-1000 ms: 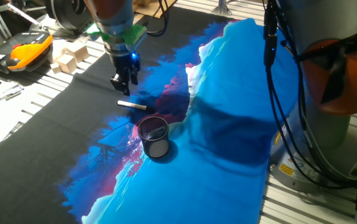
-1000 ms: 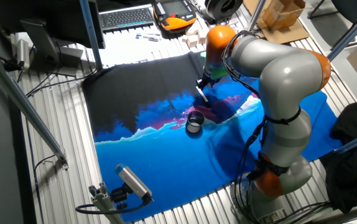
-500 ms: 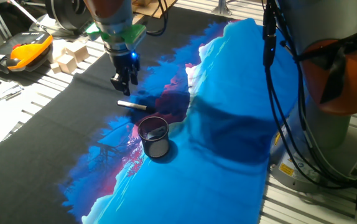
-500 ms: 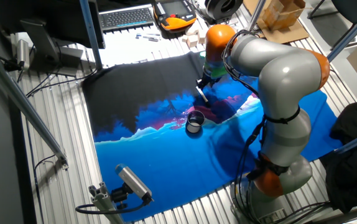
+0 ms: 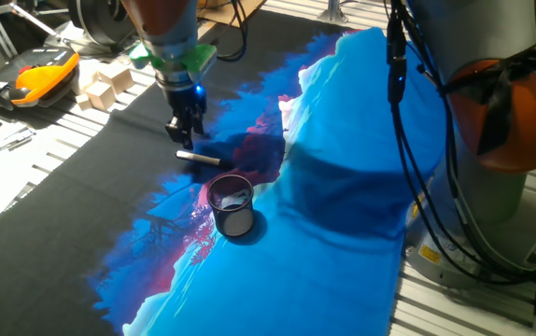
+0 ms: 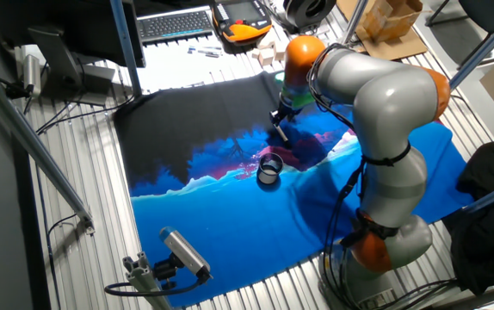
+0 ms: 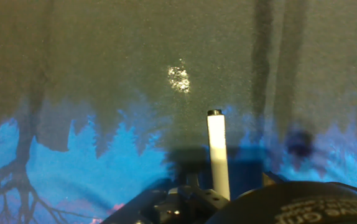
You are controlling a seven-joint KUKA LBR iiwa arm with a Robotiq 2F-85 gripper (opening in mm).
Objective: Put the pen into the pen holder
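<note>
The pen (image 5: 198,158), white-barrelled with dark ends, lies flat on the dark part of the cloth. It also shows in the other fixed view (image 6: 279,134) and in the hand view (image 7: 217,155), running under the hand with its black tip pointing away. My gripper (image 5: 186,132) hangs just above the pen's far end, fingers pointing down with a small gap between them and nothing held. It also shows in the other fixed view (image 6: 279,119). The pen holder (image 5: 231,205), a dark mesh cup with a pale scrap inside, stands upright just in front of the pen, also seen in the other fixed view (image 6: 270,167).
A blue, black and pink cloth (image 5: 343,187) covers the table. Wooden blocks (image 5: 105,84) and an orange-black device (image 5: 30,77) sit at the back left. The robot base and cables (image 5: 492,140) stand at the right. A keyboard (image 6: 176,23) lies at the far edge.
My gripper has shifted a little left and down toward the pen. The pen and the pen holder have not moved.
</note>
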